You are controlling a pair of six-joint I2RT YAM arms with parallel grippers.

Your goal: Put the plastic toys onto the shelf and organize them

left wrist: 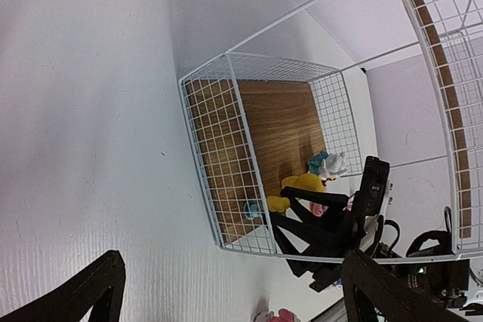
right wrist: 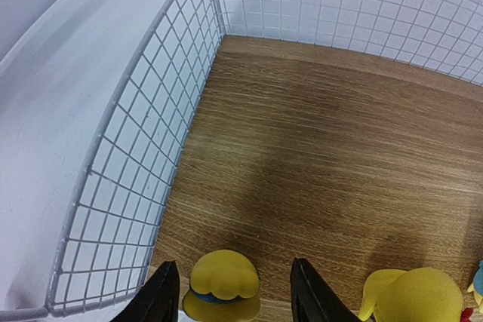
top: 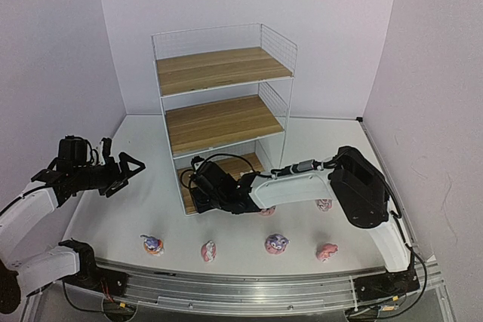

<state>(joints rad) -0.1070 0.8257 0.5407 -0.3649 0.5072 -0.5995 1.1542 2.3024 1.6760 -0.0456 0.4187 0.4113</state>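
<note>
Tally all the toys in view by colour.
Purple toys, table's near row: 2
Pink toys, near row: 2
Yellow toys, shelf's bottom board: 2
White-and-teal toy, same board: 1
Partly hidden toys by right arm, colour unclear: 2
Total: 9

White shells, black joints
Left arm (top: 26, 215) and right arm (top: 296, 183): rounded white covers, black wrists (thin black cables too).

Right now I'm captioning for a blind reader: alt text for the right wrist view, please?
The right gripper stands open around a small yellow-hatted toy on the wood-grain shelf board. White wire grid walls its left and far sides; a second yellow toy sits at lower right.
</note>
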